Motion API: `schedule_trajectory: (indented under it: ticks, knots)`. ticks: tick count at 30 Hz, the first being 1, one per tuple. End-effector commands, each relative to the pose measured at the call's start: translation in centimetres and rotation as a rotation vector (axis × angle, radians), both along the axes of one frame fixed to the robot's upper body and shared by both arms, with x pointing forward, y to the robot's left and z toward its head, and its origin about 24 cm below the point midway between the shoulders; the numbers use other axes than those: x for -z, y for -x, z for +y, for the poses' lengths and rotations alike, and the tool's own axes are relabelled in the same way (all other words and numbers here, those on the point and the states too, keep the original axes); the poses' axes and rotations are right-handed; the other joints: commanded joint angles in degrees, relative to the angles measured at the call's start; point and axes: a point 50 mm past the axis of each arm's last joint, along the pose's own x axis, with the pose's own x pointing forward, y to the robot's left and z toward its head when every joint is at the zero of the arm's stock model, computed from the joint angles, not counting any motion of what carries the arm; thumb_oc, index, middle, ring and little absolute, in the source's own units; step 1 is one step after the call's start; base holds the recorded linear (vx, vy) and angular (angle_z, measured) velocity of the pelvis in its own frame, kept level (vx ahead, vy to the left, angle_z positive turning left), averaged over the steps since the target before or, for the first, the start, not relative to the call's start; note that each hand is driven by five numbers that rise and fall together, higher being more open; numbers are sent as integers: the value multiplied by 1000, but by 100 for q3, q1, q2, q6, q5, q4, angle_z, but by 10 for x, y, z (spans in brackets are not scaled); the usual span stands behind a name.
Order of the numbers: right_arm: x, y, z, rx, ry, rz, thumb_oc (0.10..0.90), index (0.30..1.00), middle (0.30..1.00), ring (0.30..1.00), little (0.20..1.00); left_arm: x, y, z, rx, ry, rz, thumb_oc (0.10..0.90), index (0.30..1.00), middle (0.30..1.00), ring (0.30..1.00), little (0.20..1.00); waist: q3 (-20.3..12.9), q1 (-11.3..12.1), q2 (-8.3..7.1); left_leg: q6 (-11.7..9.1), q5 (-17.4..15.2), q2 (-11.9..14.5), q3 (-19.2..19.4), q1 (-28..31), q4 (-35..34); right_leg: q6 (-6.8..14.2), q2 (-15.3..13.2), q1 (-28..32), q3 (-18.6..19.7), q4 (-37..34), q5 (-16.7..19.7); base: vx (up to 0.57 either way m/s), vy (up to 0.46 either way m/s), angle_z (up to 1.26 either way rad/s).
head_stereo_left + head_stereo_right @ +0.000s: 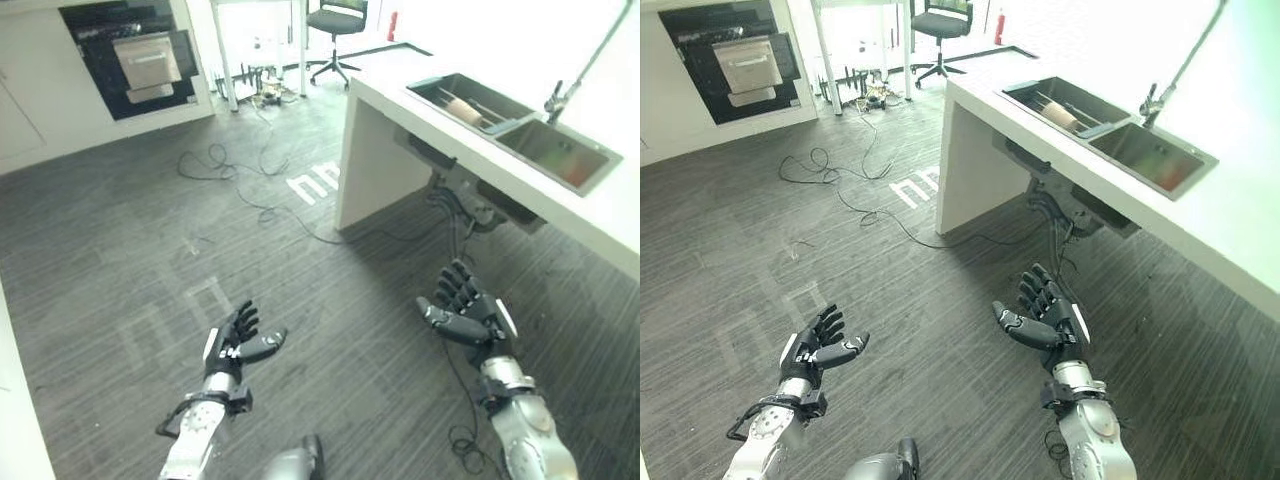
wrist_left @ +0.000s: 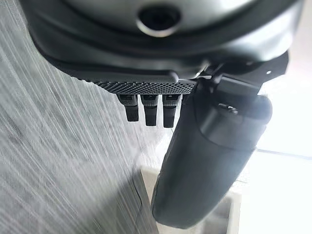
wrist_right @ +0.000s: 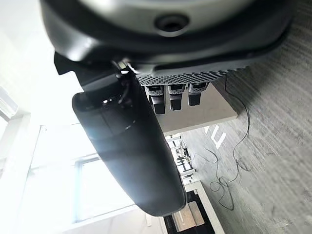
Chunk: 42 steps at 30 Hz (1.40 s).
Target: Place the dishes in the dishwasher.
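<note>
Both hands are held out low over the grey plank floor (image 1: 120,250), palms turned toward each other, and neither has anything in it. The left hand (image 1: 232,345) sits at about seven o'clock in the head view, its fingers loose and nearly straight, thumb stuck out to the side. The right hand (image 1: 468,312) is at about five o'clock, fingers likewise relaxed and spread, thumb pointing inward. In each wrist view the fingers (image 2: 146,109) run out straight beside the thumb with floor and pale furniture beyond them.

Past the right hand, toward three o'clock, a white counter (image 1: 600,225) runs diagonally up the room. A steel double sink (image 1: 520,125) is set into it. In the far basin, at around one o'clock, lies a pale, cylindrical roll among a few thin things I can't make out clearly; the near basin shows a reddish patch at its bottom. A tall faucet (image 1: 585,70) rises behind the sink.

Well apart from both hands, across the floor at eleven o'clock, the dishwasher (image 1: 135,55) is built into the pale cabinets (image 1: 30,110); a light-coloured panel stands in its dark front, and I can't tell whether it is open. Loose black cables (image 1: 215,160) snake over the floor between it and the counter's end. At twelve o'clock stands a dark office chair (image 1: 335,30) beside white table legs (image 1: 225,60).
</note>
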Motion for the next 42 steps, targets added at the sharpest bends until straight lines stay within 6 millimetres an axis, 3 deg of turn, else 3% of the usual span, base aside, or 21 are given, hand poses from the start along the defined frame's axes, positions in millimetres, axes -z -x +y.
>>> schedule_trajectory:
  ticks: [1,3,5,7,9,16,17,18,19,20,22,23,24,25,26,28,30,32,36,38,42]
  knots:
    - [-36,-12,-5,-5,81,-188,800,900,900,900,900,-34,-6,-9,72,-111,-194,800,900,900,900,900,-242,102,399,-790,-74,315,-385,385,-580,-483,389,-866,-1163,-375,653,224,91,-48]
    - [-38,-9,-7,-12,81,-201,800,900,900,900,900,-43,-9,-2,59,-106,-225,800,900,900,900,900,-163,46,349,-876,-87,266,-359,549,-580,-563,199,-985,-1490,-1438,557,387,-80,-48]
    - [-33,-2,-13,-16,95,-194,800,900,900,900,900,-51,-6,9,43,-105,-256,800,900,900,900,900,-5,-89,211,-970,-380,258,-280,960,-580,-555,-425,-1137,-1875,-2907,1178,452,-282,-1]
    - [-27,3,-20,-12,93,-173,800,900,900,900,900,-56,-3,15,30,-115,-287,800,900,900,900,900,177,-253,62,-1090,-656,300,-284,1354,-580,-433,-1268,-1973,-1604,-2908,1120,507,-420,13]
    - [-29,7,-21,-19,109,-195,800,900,900,900,900,-62,1,14,3,-101,-342,800,900,900,900,900,210,-300,-26,-1086,-937,310,-234,1606,-580,-347,-1525,-2327,-1382,-2908,986,532,-360,14]
    - [-42,-6,-18,2,218,-229,800,900,900,900,900,-69,-4,4,-19,-48,-413,800,900,900,900,900,-137,-314,-197,-1202,-1071,344,-47,2209,-580,-367,-1249,-1943,-1440,-2908,825,417,-217,-8]
    - [-52,-10,-25,-8,278,-261,800,900,900,900,900,-77,-5,-1,-12,-42,-468,800,900,900,900,900,-252,-317,-68,-1500,-94,637,198,2509,-580,-576,-915,-1759,-1544,-2908,525,556,-268,8]
    - [-53,-11,-26,-8,285,-266,800,900,900,900,900,-78,-4,-1,-14,-44,-477,800,900,900,900,900,-261,-313,-87,-1532,96,631,222,2493,-580,-625,-906,-1747,-1543,-2908,497,485,-238,-36]
    - [-55,-10,-28,-14,296,-271,800,900,900,900,900,-79,-4,-1,-25,-40,-486,800,900,900,900,900,-277,-294,-83,-1668,638,649,303,2612,-580,-742,-825,-1649,-1556,-2908,369,245,-151,-53]
    - [-56,-10,-31,-20,302,-277,800,900,900,900,900,-80,-3,-1,-41,-31,-501,800,900,900,900,900,-270,-276,-88,-1825,1108,718,341,2469,-117,-894,-729,-1514,-1559,-2908,227,335,-221,-56]
    - [-61,-9,-34,-32,325,-294,800,900,900,900,900,-83,-3,-2,-51,-25,-536,800,900,900,900,900,-193,-208,-183,-1990,1532,794,231,1617,1596,-1199,-583,-1214,-1500,-2908,-74,298,-209,-54]
    - [-62,-8,-34,-27,341,-301,800,900,900,900,900,-86,-2,-2,-44,-26,-552,800,900,900,900,900,-125,-152,-201,-1983,1556,900,150,1166,2050,-1276,-533,-1067,-1514,-2908,-170,343,-122,-92]
    - [-68,-9,-36,-11,352,-319,800,900,900,900,900,-92,-2,-1,-32,-36,-597,800,900,900,900,900,28,-38,-285,-1689,1285,916,96,419,1896,-1282,-413,-881,-1352,-2908,-257,762,249,-82]
    - [-74,-8,-34,-42,348,-349,800,900,900,900,900,-105,5,8,-62,-49,-669,800,900,900,900,900,41,41,67,-1591,1060,985,127,490,-580,-1051,80,-726,-852,-2908,-449,843,412,-89]
    - [-76,-7,-33,-59,351,-358,800,900,900,900,900,-110,8,11,-79,-55,-692,800,900,900,900,900,40,95,198,-1640,758,1014,-349,142,-580,-995,229,-636,-677,-2908,-547,758,512,-63]
    - [-83,-6,-28,-100,334,-379,800,900,900,900,900,-122,15,16,-126,-60,-762,800,900,900,900,900,18,293,313,-1785,1057,1060,-1009,-341,-580,-1075,482,-438,-403,-2908,-787,440,290,-185]
    - [-86,-6,-28,-95,327,-387,800,900,900,900,900,-127,16,16,-138,-60,-812,800,900,900,900,900,30,343,326,-1799,1119,1119,-918,-388,-580,-1088,483,-318,-435,-2908,-910,270,238,-167]
    - [-86,-5,-27,-106,318,-388,800,900,900,900,900,-139,15,20,-163,-59,-880,800,900,900,900,900,-13,291,276,-1700,790,1116,-664,-300,-580,-1015,295,-219,-585,-2908,-925,281,339,-79]
    - [-88,3,-28,-68,294,-403,800,900,900,900,900,-165,6,20,-148,-87,-1007,800,900,900,900,900,-185,210,159,-1376,357,739,-482,-3,-580,-835,102,135,-724,-2908,-957,309,289,-17]
    - [-89,3,-25,-38,283,-422,800,900,900,900,900,-181,4,15,-106,-128,-1092,800,900,900,900,900,-238,217,56,-1219,222,489,-578,121,-580,-709,17,240,-887,-2908,-605,322,246,-9]
    - [-92,4,-21,-17,256,-452,800,900,900,900,900,-201,7,10,-47,-167,-1201,800,900,900,900,900,-258,148,98,-1024,95,283,-685,271,-580,-496,320,344,-1120,-2580,226,224,220,25]
